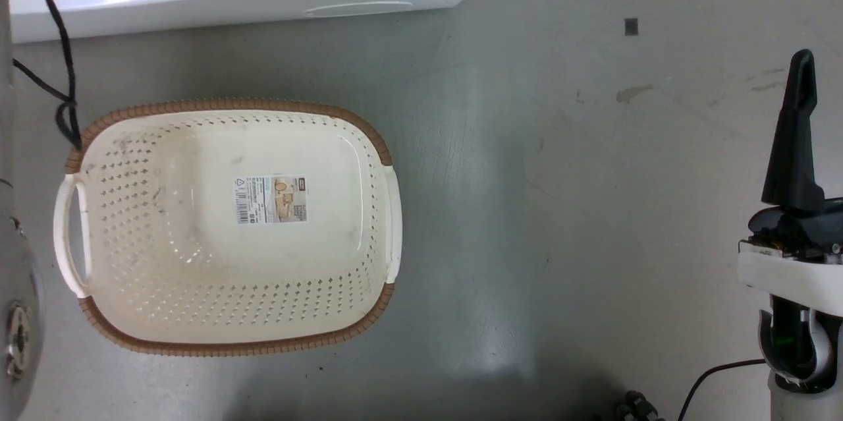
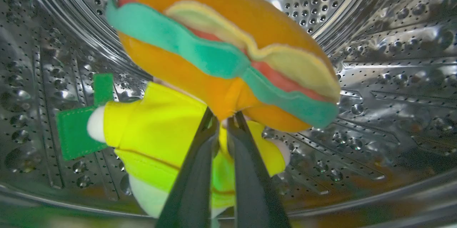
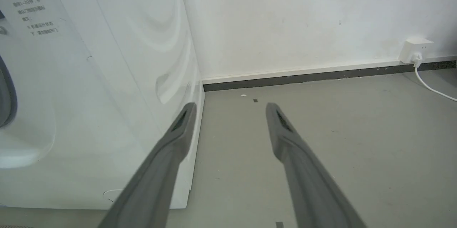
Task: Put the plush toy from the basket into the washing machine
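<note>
Left pincer (image 2: 224, 114) is clamped on the plush toy (image 2: 221, 49) at its orange underside. The toy sits tilted beyond the tips, long axis crosswise, inside the washing machine (image 2: 392, 78) drum. Right pincer (image 3: 230, 108) gapes, outside.

We record the right claw (image 3: 231, 106) as two long matt grey fingers (image 3: 300, 171), each tapering to a rounded tip with a narrow slot (image 3: 282, 121). It seats in a black housing (image 1: 790, 220) on a white wrist block (image 1: 790, 279), backed by a silver-grey collar (image 1: 770, 342) and a thin black cable (image 1: 714, 375). The left claw (image 2: 224, 115) has slim dark fingers. The pale grey left arm (image 1: 16, 263) carries a round metal disc (image 1: 18, 338) and a looped black cable (image 1: 62, 65).
</note>
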`<state>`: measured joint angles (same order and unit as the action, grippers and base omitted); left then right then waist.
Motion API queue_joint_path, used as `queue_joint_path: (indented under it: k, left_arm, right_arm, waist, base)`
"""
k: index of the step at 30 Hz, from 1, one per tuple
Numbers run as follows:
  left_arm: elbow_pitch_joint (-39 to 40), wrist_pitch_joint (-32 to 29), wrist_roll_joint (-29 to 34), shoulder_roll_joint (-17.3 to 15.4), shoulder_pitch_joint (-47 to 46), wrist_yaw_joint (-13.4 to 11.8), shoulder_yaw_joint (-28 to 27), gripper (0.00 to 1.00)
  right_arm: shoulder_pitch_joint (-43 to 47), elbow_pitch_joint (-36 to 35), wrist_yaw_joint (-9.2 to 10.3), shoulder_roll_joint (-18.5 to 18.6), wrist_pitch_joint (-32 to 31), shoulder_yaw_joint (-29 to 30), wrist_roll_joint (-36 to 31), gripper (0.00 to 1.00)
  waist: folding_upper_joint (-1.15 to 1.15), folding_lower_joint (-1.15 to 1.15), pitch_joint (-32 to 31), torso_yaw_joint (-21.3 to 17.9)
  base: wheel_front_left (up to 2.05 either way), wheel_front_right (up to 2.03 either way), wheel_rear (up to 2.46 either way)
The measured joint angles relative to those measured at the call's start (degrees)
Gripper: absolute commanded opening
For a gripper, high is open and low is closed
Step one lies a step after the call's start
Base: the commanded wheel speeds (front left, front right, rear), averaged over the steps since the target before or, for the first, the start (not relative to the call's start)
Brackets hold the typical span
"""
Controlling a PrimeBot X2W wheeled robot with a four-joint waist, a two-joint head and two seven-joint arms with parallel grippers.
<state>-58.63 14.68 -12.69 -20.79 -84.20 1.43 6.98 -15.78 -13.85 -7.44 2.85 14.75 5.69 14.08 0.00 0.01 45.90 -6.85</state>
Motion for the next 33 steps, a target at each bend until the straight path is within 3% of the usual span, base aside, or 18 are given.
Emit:
queue_joint_path:
  k: [5, 7, 12, 20, 33]
  left_arm:
    - [-2.97, -0.01, -0.09, -0.15, -2.15, 0.01, -0.05, 0.0]
    - [-2.66, 0.0, 0.48, -0.09, -2.3, -0.38, 0.3, 1.0]
    - [-0.94, 0.02, 0.64, 0.21, -0.07, -0.93, -0.26, 1.0]
    - [1.64, 0.07, 0.33, 2.83, 14.59, -0.76, -0.58, 1.0]
    - [21.58, 0.07, 2.58, 7.95, 41.78, -2.42, -2.26, 1.0]
  right_arm:
    - [-0.01, 0.0, -0.01, 0.0, 0.0, 0.4, 0.0, 1.0]
    - [-0.02, 0.0, 0.0, 0.0, 0.0, 0.9, -0.01, 1.0]
    - [-0.04, 0.65, -0.01, 0.0, 0.0, 0.66, -0.03, 1.0]
    - [0.4, 2.93, -0.01, -0.01, 0.0, -0.36, -1.54, 1.0]
    - [7.83, 7.58, 0.0, 0.0, 0.0, 0.46, -3.72, 1.0]
  waist:
    - [0.0, 0.0, 0.95, -0.38]
    - [0.0, 0.0, 1.05, -0.22]
    - [0.0, 0.0, -0.56, -0.01]
    - [0.0, -0.01, -6.91, 0.59]
    - [0.0, -0.01, -21.47, 3.94]
  base:
    - [0.0, 0.0, 0.0]
    - [0.0, 0.0, 0.0]
    - [0.0, 0.0, 0.0]
    - [0.0, 0.0, 0.0]
    - [0.0, 0.0, 0.0]
